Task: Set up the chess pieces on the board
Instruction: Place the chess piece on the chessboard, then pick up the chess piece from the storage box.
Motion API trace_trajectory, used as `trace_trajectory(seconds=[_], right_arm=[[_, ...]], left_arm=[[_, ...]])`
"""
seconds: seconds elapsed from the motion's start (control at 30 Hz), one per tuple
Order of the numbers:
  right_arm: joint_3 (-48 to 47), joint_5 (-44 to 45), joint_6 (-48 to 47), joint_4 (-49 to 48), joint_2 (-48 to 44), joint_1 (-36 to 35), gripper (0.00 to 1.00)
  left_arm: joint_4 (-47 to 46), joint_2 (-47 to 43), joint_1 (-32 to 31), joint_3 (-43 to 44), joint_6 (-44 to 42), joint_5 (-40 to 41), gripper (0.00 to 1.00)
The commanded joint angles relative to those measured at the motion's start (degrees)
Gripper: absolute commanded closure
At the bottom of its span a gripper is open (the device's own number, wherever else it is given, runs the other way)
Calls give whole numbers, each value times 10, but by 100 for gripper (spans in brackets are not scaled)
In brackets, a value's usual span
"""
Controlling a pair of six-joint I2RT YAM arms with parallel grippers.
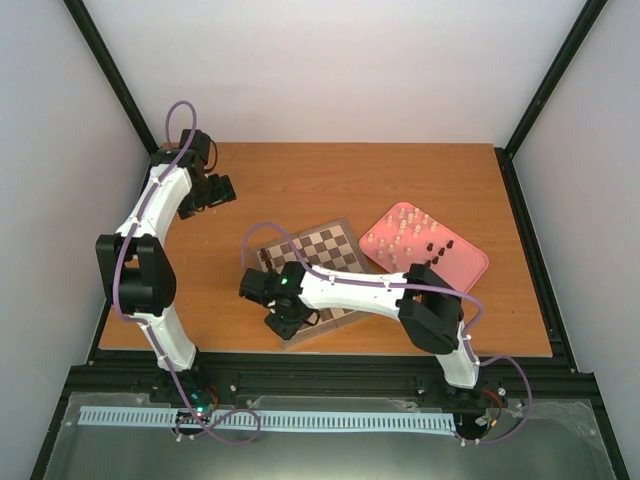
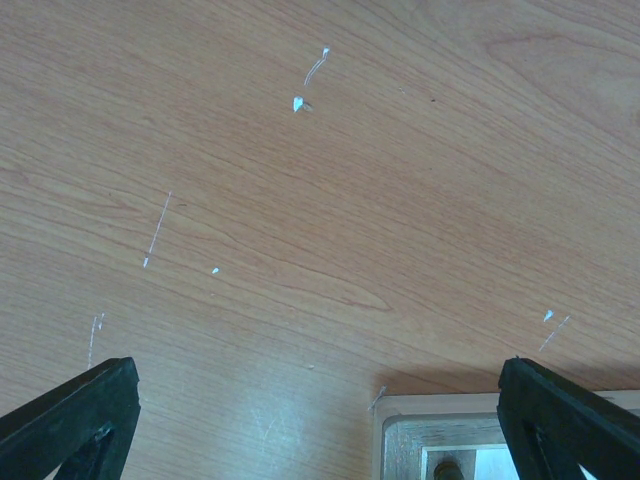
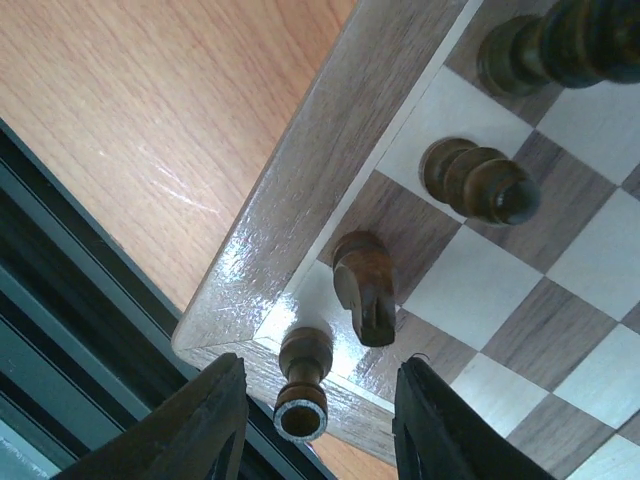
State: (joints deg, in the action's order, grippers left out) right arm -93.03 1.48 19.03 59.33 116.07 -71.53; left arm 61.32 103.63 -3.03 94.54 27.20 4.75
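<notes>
The board lies tilted mid-table, and my right gripper hangs over its near-left corner. In the right wrist view a dark brown rook stands upright on the board's corner square. My right gripper is open around the rook, with a gap on each side. A dark knight and two more dark pieces stand on the following squares of that row. Further chess pieces, cream and dark, stand on the pink tray. My left gripper is open over bare table at the far left.
In the left wrist view my left gripper frames wood-grain tabletop, with a board corner at the bottom edge. The pink tray touches the board's right side. Black frame rails border the table's near edge.
</notes>
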Motion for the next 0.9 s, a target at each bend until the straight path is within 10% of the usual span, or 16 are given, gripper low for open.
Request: trace_trajectory(seconds=[0.0,0.87], right_arm=[[0,16,-5,-12,-32,5,58],[155,-32,18,-71,-118,26,29]], left_arm=[[1,-22,-4,8,-2,6,0],[-1,-13,-4,4,-2,11,0]])
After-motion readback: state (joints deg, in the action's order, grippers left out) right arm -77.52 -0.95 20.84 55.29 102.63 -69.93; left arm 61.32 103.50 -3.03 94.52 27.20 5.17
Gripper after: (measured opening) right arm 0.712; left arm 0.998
